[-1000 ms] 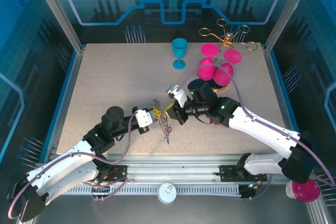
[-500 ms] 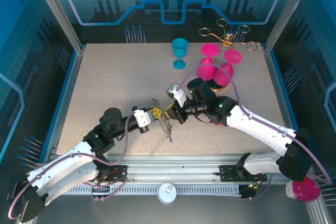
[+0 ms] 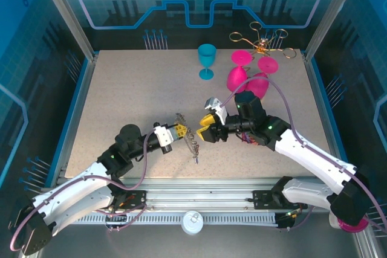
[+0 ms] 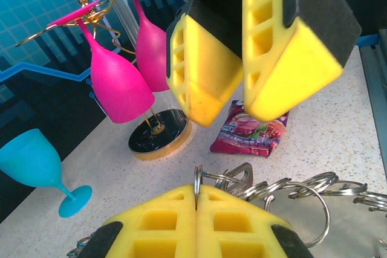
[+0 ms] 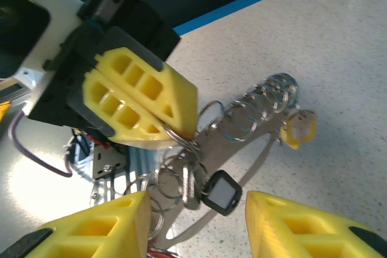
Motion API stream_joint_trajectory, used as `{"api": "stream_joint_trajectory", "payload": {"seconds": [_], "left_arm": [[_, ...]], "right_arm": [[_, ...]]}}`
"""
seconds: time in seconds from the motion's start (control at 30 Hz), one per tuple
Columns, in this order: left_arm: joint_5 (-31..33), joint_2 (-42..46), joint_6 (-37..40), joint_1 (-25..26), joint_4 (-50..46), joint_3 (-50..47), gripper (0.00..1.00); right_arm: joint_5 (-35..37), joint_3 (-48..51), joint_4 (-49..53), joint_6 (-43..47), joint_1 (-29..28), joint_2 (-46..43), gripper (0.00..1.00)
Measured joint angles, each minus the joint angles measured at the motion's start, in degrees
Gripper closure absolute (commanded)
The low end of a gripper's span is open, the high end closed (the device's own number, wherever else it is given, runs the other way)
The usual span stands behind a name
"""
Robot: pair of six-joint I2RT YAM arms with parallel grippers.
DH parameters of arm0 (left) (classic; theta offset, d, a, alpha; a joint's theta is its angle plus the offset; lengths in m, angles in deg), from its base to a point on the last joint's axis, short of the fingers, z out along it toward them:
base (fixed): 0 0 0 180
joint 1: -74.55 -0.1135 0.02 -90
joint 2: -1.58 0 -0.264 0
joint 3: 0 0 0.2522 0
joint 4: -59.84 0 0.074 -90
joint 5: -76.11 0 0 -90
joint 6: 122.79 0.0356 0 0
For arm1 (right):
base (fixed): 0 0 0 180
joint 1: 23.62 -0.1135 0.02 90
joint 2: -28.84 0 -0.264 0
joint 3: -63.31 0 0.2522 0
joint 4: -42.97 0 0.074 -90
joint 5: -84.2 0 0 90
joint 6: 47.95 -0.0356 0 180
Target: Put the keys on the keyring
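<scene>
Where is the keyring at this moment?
In the top view the keyring is near the front middle of the table, pinched in the shut left pincer, with the open right pincer just to its right.

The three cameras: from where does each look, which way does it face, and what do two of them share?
Top external: fixed above and behind the arms, facing down on the table; both arms and bases show.
Left wrist: rides the left arm, facing along the shut left pincer toward the open right pincer and the pink goblets.
Right wrist: rides the right arm, facing down between its own fingers at the left pincer's tip.
Shared: both wrist views show the keyring in the left pincer.
</scene>
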Motion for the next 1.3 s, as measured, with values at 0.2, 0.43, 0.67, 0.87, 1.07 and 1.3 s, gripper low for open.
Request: {"api": "stream_joint_trajectory", "payload": {"seconds": [0.2, 0.43, 0.67, 0.87, 1.07, 1.3], "left_arm": [[-0.55, 0.0, -0.02, 0.0, 1.01, -0.02, 1.0], [-0.79, 0.0, -0.28, 0.0, 1.01, -0.02, 1.0], [-1.01, 0.0, -1.11, 0.0, 1.01, -0.02, 1.0], [-0.94, 0.0, -1.53, 0.0, 1.03, -0.02, 1.0], [-0.96, 0.0, -2.67, 0.0, 1.27, -0.02, 1.0], [-1.4, -0.63, -3.06, 0.0, 1.92, -0.02, 1.0]], "right_arm": [[0.72, 0.0, 0.07, 3.78, -0.87, 0.07, 0.6], [4.72, 0.0, 0.17, 8.5, -3.19, 1.64, 0.62], [9.75, 0.0, -0.22, 12.48, -5.31, 2.93, 0.76], [11.39, 0.0, -1.2, 14.93, -5.9, 2.93, 0.99], [12.66, 0.0, -1.03, 17.62, -6.56, 2.93, 1.0], [12.83, -0.79, 0.72, 20.28, -8.55, 5.14, 1.0]]}}
